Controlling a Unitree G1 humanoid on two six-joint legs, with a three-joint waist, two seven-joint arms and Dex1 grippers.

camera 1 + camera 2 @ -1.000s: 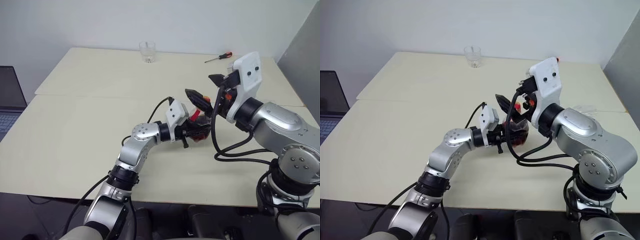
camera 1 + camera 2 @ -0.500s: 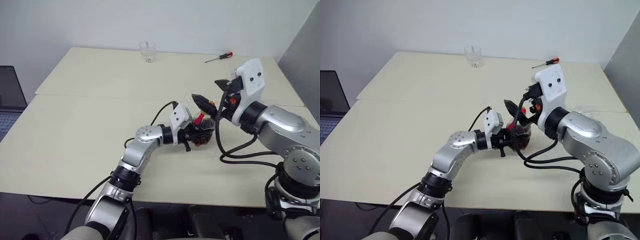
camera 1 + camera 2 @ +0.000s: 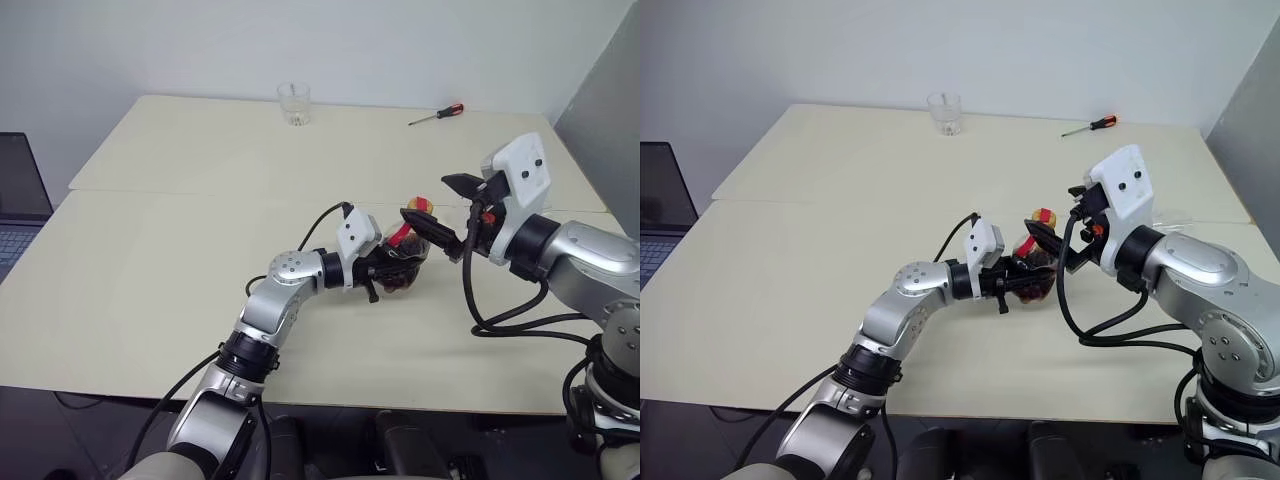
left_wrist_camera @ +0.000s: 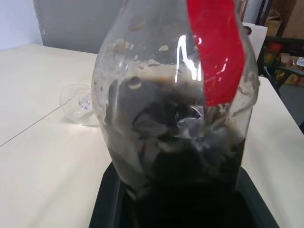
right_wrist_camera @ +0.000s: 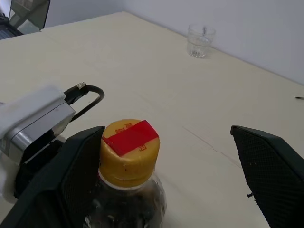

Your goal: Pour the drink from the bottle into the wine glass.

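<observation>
Around mid-table, bare table (image 3: 180, 250) surface is seen on all sides. The bottle (image 3: 1037, 272) is gripped upright by the closed left gripper (image 3: 392, 272). The right gripper (image 5: 180, 175) is spread wide around its yellow cap (image 5: 129, 145), untouched.

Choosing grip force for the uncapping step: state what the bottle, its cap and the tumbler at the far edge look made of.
Bottle: clear, thin plastic by the look, glossy, with dented, crinkled walls showing the dark drink inside.
Cap: opaque yellow, probably plastic, matte, with a red sticker across its top.
Tumbler: clear with a thick base, likely glass, though clear plastic cannot be ruled out.
</observation>
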